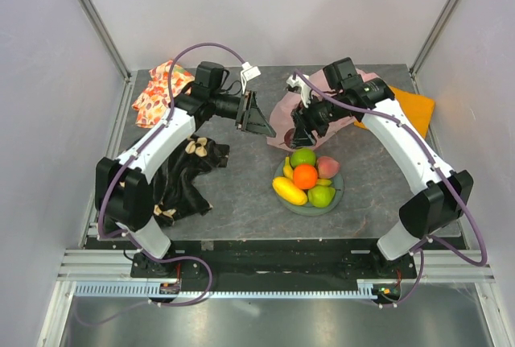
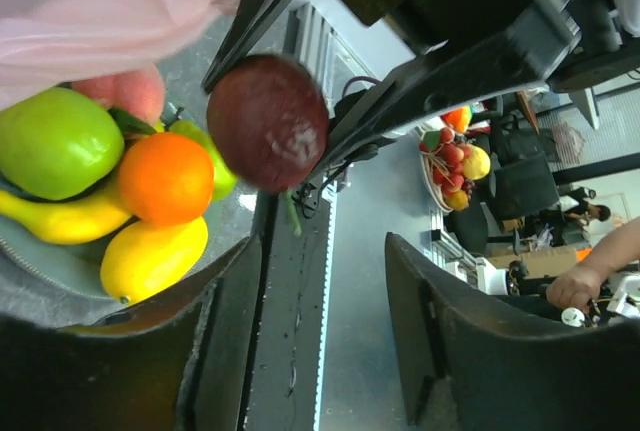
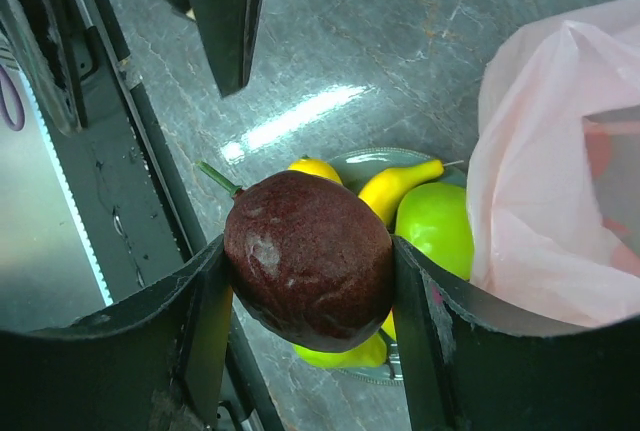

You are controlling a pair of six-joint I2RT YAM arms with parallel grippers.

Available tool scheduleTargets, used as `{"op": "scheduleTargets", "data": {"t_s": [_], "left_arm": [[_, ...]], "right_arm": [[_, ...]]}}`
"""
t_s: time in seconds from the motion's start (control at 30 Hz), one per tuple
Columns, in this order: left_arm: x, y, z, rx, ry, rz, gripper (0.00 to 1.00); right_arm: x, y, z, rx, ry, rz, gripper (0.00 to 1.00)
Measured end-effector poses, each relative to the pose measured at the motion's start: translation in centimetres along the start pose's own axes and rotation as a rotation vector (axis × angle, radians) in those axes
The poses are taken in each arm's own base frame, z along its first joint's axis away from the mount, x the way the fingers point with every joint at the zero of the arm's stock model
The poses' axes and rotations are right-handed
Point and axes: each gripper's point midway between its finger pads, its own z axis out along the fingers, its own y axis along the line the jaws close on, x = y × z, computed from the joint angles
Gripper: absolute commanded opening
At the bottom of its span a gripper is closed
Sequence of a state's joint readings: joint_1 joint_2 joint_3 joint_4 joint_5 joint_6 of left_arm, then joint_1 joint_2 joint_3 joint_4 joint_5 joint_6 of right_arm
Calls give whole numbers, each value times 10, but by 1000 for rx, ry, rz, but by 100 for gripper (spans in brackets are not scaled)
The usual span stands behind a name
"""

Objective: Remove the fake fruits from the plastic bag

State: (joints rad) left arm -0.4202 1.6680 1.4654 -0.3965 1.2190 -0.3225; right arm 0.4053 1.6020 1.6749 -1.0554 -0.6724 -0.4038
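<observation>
My right gripper point(image 3: 308, 276) is shut on a dark purple plum point(image 3: 308, 259) and holds it in the air above the far edge of the plate point(image 1: 339, 190). In the top view the right gripper point(image 1: 302, 134) hangs just in front of the pink plastic bag point(image 1: 282, 112). The plate holds a green apple point(image 1: 303, 156), an orange point(image 1: 305, 176), a peach point(image 1: 327, 166), a yellow mango point(image 1: 289, 191), a green pear point(image 1: 321, 196) and a banana. My left gripper point(image 1: 257, 118) is open and empty beside the bag. The left wrist view shows the plum point(image 2: 268, 123), the bag point(image 2: 100, 11) and the open left gripper point(image 2: 320, 351).
A floral fabric point(image 1: 157, 93) lies at the back left and an orange cloth point(image 1: 414, 105) at the back right. A black cloth point(image 1: 189, 174) lies under the left arm. The bag point(image 3: 560, 201) fills the right of the right wrist view.
</observation>
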Motion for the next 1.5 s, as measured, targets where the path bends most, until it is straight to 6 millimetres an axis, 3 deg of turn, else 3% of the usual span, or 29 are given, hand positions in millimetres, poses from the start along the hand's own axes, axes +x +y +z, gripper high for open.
{"op": "scheduleTargets", "data": {"t_s": [0.1, 0.27, 0.47, 0.57, 0.6, 0.67, 0.7, 0.8, 0.83, 1.03, 1.17, 1.3, 1.5], "left_arm": [[5, -3, 5, 21, 14, -3, 43], [23, 4, 13, 11, 43, -52, 41], [26, 3, 16, 11, 52, -61, 36], [27, 2, 18, 15, 57, -64, 17], [27, 2, 19, 15, 60, -68, 4], [28, 5, 20, 8, 61, -81, 2], [28, 7, 20, 5, 61, -87, 2], [28, 9, 20, -2, 60, -91, 2], [28, 10, 20, -9, 58, -93, 2], [26, 19, 10, -97, 73, -62, 2], [29, 28, -3, -172, 113, 15, 2], [48, 43, -11, -234, 183, 51, 2], [77, 82, -11, -301, 298, 3, 2]], "right_arm": [[0, 3, 3, -10, 6, 1, 57], [-6, 6, 3, -10, -7, -10, 58], [-12, 13, 7, -22, -16, -27, 58], [-14, 16, 10, -29, -19, -36, 59], [-14, 17, 10, -28, -20, -36, 59], [-14, 18, 10, -31, -20, -34, 61], [-15, 17, 10, -27, -20, -34, 64], [-14, 16, 11, -21, -15, -28, 98], [-14, 14, 11, -13, -13, -31, 98], [-11, -10, -2, 95, -11, -24, 98], [-7, -44, -40, 214, -65, 46, 98], [1, -74, -70, 304, -105, 136, 98], [0, -78, -72, 317, -124, 169, 98]]}}
